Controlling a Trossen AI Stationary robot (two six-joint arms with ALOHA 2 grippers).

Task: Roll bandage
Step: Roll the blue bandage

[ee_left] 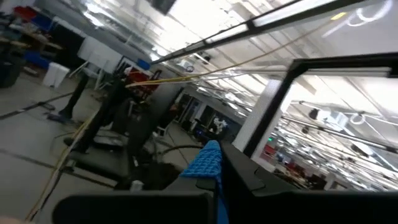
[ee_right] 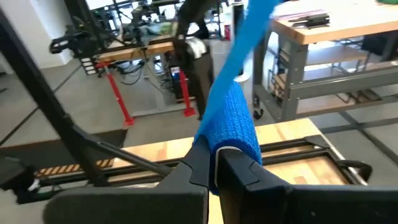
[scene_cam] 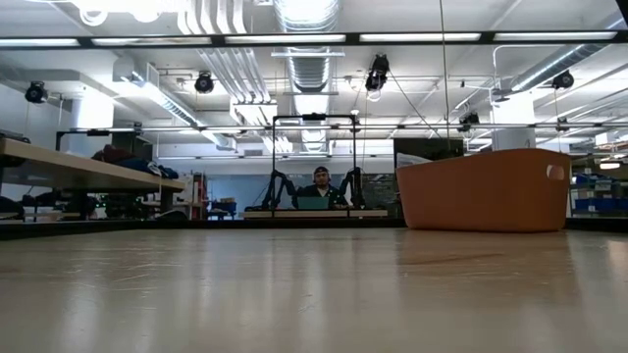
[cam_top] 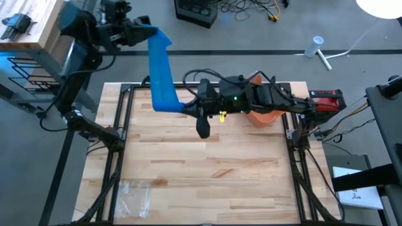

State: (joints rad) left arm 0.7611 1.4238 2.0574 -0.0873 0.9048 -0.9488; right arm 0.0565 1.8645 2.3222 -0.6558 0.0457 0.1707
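A blue bandage (cam_top: 162, 72) is stretched as a long strip between my two grippers, above the table's far left part. My left gripper (cam_top: 146, 31) is high up beyond the table's far edge and is shut on the strip's far end (ee_left: 208, 163). My right gripper (cam_top: 186, 108) reaches in from the table's right and is shut on the strip's near end, which looks thicker there (ee_right: 233, 118). Neither gripper nor the bandage appears in the low view. My left gripper pinches the bandage's far end (ee_left: 210, 168) between its two fingers, and a short tip sticks out past them. The strip runs from there toward the right gripper, lifted clear of the table. My right gripper pinches the bandage's near, bunched end (ee_right: 229, 144) between its two fingers. The fingers lie about level and point toward the table's left. The strip rises from the fingers (ee_right: 199, 155) toward the left gripper, fairly taut and clear of the table.
An orange bin (cam_top: 264, 116) stands at the table's far right, under the right arm. A clear plastic bag (cam_top: 135, 194) lies near the front left corner. Black frame rails (cam_top: 119, 144) run along the table's sides. A person sits far behind the table (scene_cam: 319, 186).
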